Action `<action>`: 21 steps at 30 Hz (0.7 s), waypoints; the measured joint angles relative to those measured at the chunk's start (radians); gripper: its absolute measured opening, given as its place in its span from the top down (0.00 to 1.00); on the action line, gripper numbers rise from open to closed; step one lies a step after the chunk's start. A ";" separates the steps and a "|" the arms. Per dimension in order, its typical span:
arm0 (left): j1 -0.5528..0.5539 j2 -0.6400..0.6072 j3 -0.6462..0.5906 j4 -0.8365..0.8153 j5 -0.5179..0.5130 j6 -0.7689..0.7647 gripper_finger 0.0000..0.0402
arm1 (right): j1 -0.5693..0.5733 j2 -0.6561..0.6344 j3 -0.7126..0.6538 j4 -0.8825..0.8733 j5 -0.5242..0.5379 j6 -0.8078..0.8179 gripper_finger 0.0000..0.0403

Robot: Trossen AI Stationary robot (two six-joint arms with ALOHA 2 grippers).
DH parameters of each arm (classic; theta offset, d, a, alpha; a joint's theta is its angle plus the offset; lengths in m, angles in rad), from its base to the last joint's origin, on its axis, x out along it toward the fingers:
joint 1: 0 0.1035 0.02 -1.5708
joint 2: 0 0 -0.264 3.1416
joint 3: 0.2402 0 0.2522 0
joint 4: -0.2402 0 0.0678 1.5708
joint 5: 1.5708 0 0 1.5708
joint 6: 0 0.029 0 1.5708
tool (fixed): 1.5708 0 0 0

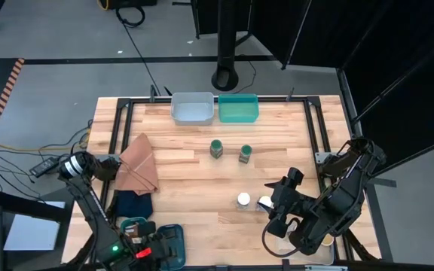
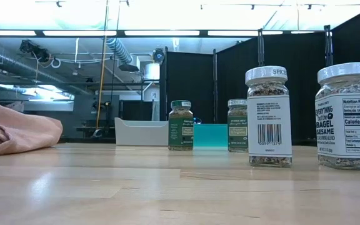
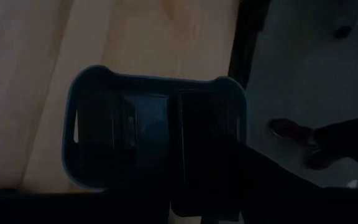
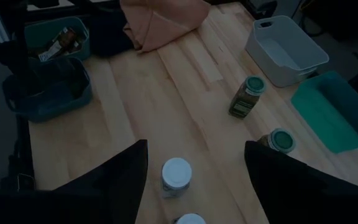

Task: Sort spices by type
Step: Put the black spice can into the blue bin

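Two white-lidded jars [image 1: 243, 199] upright at lower right of the high view, just beside the right gripper [image 1: 276, 214], jaws spread wide and the nearer jar straight ahead between them, long axis vertical. Two green-lidded jars [image 1: 216, 148] at mid-frame, below the grey bin [image 1: 192, 108] and teal bin [image 1: 238, 108]. Left gripper [image 1: 138, 245] parked lower left over a dark blue bin [image 3: 82, 87]; jaws part open.

The right white-lidded jar [image 2: 350, 117] reads "EVERYTHING BUT THE BAGEL SESAME" and "Nutrition Facts". The next jar's lid [image 2: 266, 74] reads "SPICE". The green-lidded jars' [image 2: 180, 125] labels are unreadable.
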 joint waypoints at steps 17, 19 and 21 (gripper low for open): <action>0.006 0.057 0.000 -0.014 -0.010 0.009 0.66 | 0.000 0.000 0.000 0.000 0.001 -0.002 0.32; 0.010 0.064 0.000 -0.001 -0.010 0.020 0.66 | 0.000 0.000 0.000 0.000 0.001 -0.002 0.32; 0.012 0.071 0.000 0.000 -0.010 0.027 0.66 | 0.000 0.000 0.000 0.002 0.002 -0.002 0.32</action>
